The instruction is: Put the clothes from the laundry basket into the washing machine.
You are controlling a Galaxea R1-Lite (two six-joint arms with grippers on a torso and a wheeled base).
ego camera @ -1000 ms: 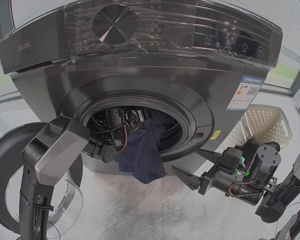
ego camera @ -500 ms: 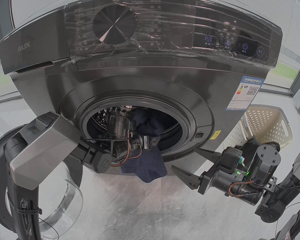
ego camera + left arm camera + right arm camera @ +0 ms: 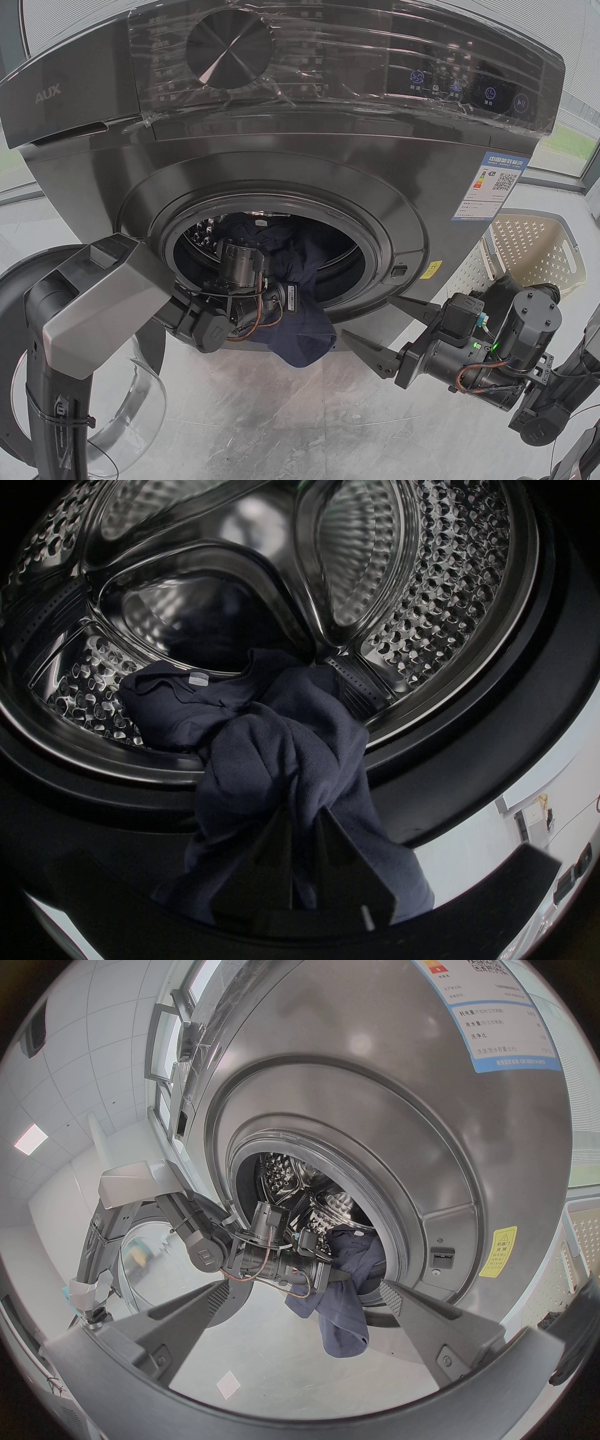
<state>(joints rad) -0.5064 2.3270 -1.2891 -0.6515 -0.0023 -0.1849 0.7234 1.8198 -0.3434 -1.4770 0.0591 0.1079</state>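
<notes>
Closest to the robot, above the grey marbled floor (image 3: 281, 412), the right gripper (image 3: 367, 317) hangs with its dark fingers spread wide and nothing between them, near the lower rim of the washing machine (image 3: 312, 156). Just beyond, the left gripper (image 3: 304, 833) sits at the opening, pinched tight on a fold of the navy garment (image 3: 304, 331). From the head view the wrist hides its fingers. The garment lies half in, half out: its collar end rests in the perforated drum (image 3: 437, 574), and its tail drapes over the seal and hangs outside. The round door (image 3: 134, 400) stands open on the left, cut off at the frame edge. Wrinkled plastic film (image 3: 350, 62) covers the control panel and dial (image 3: 229, 48). The print on the blue-and-white label (image 3: 490, 186) and the yellow sticker (image 3: 430, 269) is too small to make out. Behind the machine's right corner stands the cream laundry basket (image 3: 544, 250), its lower part hidden by the right arm, with a window (image 3: 572, 140) beyond.
</notes>
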